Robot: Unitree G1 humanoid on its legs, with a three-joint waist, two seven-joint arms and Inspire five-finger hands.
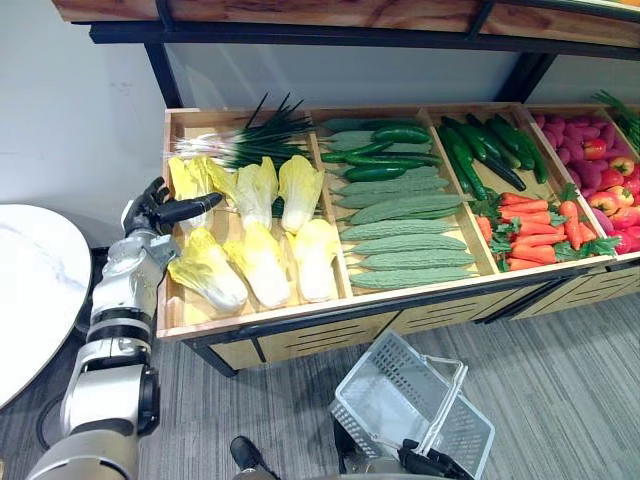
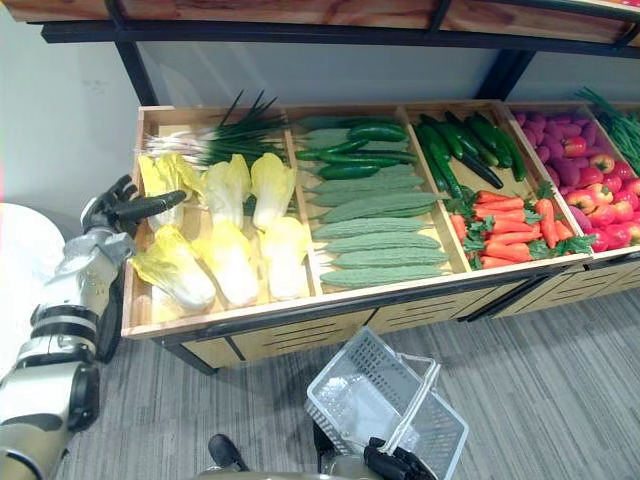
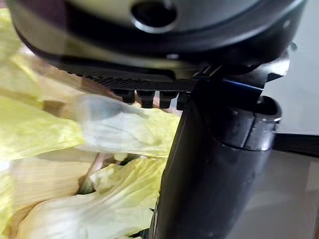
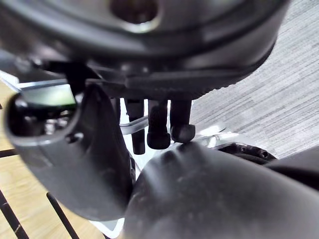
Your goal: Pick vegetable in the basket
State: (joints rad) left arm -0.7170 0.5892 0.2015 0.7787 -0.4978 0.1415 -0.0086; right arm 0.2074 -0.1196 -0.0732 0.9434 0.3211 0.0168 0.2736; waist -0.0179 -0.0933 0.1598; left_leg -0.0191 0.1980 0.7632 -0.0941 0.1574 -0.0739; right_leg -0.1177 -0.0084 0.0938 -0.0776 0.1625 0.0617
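Robot's left hand sits at the crate's left edge in the left eye view, fingers out straight over the yellow cabbages, gripping nothing. Right eye view: the wire basket hangs tilted below the crate's front rim, open grey floor around it, the right hand at its near end. Left wrist view: cabbage leaves just past the fingers. Right wrist view: fingers hooked tight on the basket.

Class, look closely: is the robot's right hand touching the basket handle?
Touching. The right wrist view shows the right hand with fingers curled round the basket handle; in the left eye view that handle runs down into the hand.
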